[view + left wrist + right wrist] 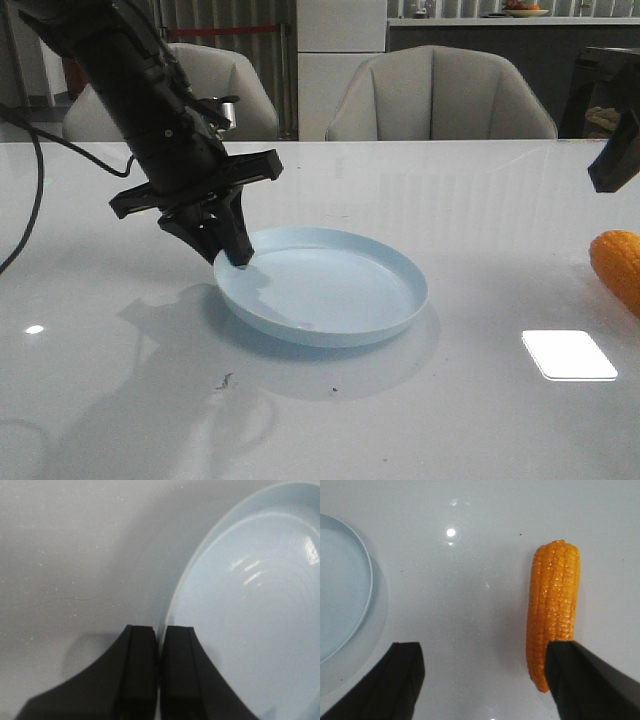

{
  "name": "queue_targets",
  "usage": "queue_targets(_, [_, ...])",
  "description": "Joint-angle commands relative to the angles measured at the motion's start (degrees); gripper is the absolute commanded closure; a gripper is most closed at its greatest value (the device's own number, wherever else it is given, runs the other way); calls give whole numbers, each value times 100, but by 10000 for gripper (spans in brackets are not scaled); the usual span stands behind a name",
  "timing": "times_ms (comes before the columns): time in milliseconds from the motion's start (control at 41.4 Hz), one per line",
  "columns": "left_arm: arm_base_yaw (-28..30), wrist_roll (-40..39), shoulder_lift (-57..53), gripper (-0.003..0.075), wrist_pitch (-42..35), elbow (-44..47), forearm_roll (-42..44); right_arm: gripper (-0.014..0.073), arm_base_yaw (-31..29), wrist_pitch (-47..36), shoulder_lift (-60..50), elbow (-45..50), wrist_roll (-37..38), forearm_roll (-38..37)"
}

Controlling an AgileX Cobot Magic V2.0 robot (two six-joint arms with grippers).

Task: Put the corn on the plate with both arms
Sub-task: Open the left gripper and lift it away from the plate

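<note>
The plate [322, 285], its left side raised a little off the table [120, 400], is just to the right of the left gripper [240, 256], whose fingertips meet its left rim. The corn [618, 268] lies on the table well right of the plate, under the right gripper [485, 680], beside one finger [580, 680].

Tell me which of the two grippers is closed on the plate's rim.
The left gripper: its fingers pinch the near-left rim of the plate. The right gripper hangs open above the table, beside the corn.
</note>
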Motion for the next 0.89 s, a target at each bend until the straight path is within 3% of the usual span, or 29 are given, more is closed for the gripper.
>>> queue_targets(0, [-34,101,-330,502,-4,-174,-87,-9,-50,-326,-125,-195,-7,15])
queue_targets(145, [-34,101,-330,277,-66,-174,-6,-9,-50,-326,-125,-195,-7,15])
queue_targets(218, [-34,120,-330,235,-75,-187,32,-9,-50,-321,-125,-195,-7,15])
queue_targets(532, [130,320,-552,251,-109,-857,897,-9,-50,-278,-125,-195,-7,15])
queue_targets(871, [706,373,-1828,285,-1135,-819,1410,-9,-50,-271,-125,-195,-7,15])
